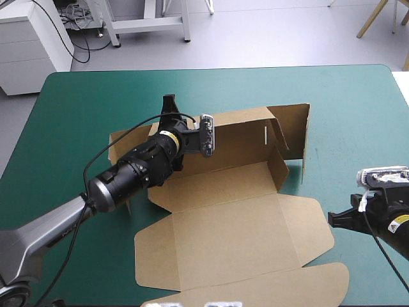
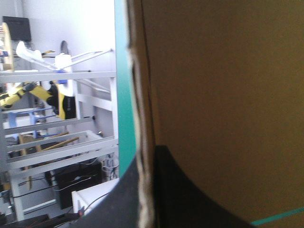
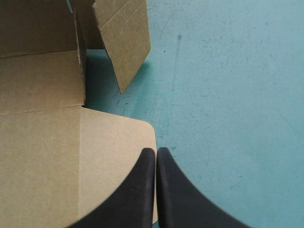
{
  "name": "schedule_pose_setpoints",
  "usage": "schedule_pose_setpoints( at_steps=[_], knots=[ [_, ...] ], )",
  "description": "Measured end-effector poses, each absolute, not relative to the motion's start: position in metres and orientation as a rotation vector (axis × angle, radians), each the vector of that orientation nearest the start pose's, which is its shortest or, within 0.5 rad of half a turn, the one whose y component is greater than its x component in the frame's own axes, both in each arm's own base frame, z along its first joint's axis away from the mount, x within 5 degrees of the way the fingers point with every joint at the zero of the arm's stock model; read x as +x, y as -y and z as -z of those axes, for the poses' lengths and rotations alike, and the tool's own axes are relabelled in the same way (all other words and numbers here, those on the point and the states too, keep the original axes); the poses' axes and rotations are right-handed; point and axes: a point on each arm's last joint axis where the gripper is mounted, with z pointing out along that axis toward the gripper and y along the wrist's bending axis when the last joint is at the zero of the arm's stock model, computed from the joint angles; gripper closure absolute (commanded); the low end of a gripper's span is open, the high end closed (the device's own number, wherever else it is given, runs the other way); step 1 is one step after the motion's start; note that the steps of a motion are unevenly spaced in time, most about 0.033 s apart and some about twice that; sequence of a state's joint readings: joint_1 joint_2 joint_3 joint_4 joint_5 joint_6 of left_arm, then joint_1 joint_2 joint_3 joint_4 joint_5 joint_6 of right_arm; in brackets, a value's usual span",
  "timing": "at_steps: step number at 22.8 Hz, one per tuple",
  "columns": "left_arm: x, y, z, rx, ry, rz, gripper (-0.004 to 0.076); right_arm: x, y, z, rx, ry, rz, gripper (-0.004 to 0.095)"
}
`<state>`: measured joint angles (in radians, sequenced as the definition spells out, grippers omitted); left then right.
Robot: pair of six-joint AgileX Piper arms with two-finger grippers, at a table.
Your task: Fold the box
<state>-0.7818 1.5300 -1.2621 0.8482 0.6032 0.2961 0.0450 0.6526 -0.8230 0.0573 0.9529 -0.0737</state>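
The brown box (image 1: 223,236) lies mid-table, its back wall and right side wall (image 1: 305,137) raised and its lid flat toward the front. My left gripper (image 1: 169,103) is at the back wall's upper edge, left of centre. In the left wrist view the gripper (image 2: 146,164) is shut on the box (image 2: 223,95), with the board's edge between its black fingers. My right gripper (image 1: 332,219) is shut and holds nothing, high above the table beside the lid's right flap. In the right wrist view its tip (image 3: 156,150) sits over the rounded corner of that flap (image 3: 114,156).
Bare teal-green cover (image 1: 358,115) stretches to the right of and behind the box. More of it (image 1: 70,115) shows at the left. A raised end flap (image 3: 123,38) stands ahead of the right gripper, near the side wall.
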Motion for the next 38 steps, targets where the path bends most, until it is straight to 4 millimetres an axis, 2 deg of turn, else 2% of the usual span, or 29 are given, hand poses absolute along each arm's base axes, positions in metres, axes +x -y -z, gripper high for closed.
schedule_pose_setpoints(
  at_steps=[3, 8, 14, 17, 19, 22, 24, 25, 26, 30, 34, 36, 37, 38],
  knots=[
    [0.259, 0.220, -0.327, 1.531, -1.468, -0.692, 0.0734, 0.106, -0.010, -0.353, -0.118, -2.251, -0.069, 0.0922],
    [0.238, 0.222, -0.300, 1.541, -1.333, -0.772, 0.0734, 0.107, -0.012, -0.354, -0.110, -2.239, -0.105, 0.0922],
    [0.228, 0.216, -0.278, 1.487, -1.277, -0.788, 0.0734, 0.106, -0.013, -0.356, -0.115, -2.229, -0.120, 0.0921],
    [0.225, 0.214, -0.275, 1.490, -1.266, -0.797, 0.0734, 0.104, -0.014, -0.368, -0.129, -2.193, -0.122, 0.0894],
    [0.224, 0.214, -0.274, 1.490, -1.259, -0.800, 0.0734, 0.100, -0.014, -0.391, -0.166, -2.152, -0.115, 0.0790],
    [0.223, 0.214, -0.275, 1.489, -1.258, -0.784, 0.0734, 0.099, -0.015, -0.412, -0.191, -2.125, -0.104, 0.0631],
    [0.222, 0.213, -0.276, 1.488, -1.260, -0.776, 0.0734, 0.101, -0.015, -0.431, -0.217, -2.098, -0.089, 0.0350],
    [0.222, 0.213, -0.275, 1.489, -1.261, -0.776, 0.0734, 0.104, -0.015, -0.442, -0.227, -2.079, -0.083, 0.0291],
    [0.222, 0.213, -0.275, 1.489, -1.261, -0.776, 0.0734, 0.108, -0.015, -0.448, -0.232, -2.079, -0.081, 0.0230],
    [0.228, 0.209, -0.275, 1.523, -1.248, -0.769, 0.0734, 0.142, -0.017, -0.476, -0.250, -2.094, -0.078, 0.0224],
    [0.233, 0.205, -0.275, 1.548, -1.245, -0.732, 0.0734, 0.200, -0.020, -0.497, -0.267, -2.117, -0.074, 0.0223],
    [0.233, 0.204, -0.275, 1.551, -1.244, -0.724, 0.0734, 0.225, -0.021, -0.501, -0.269, -2.123, -0.074, 0.0224],
    [0.233, 0.204, -0.275, 1.554, -1.241, -0.725, 0.0734, 0.250, -0.022, -0.500, -0.270, -2.138, -0.077, 0.0224],
    [0.233, 0.204, -0.275, 1.554, -1.241, -0.724, 0.0734, 0.264, -0.023, -0.498, -0.271, -2.152, -0.080, 0.0224]
  ],
)
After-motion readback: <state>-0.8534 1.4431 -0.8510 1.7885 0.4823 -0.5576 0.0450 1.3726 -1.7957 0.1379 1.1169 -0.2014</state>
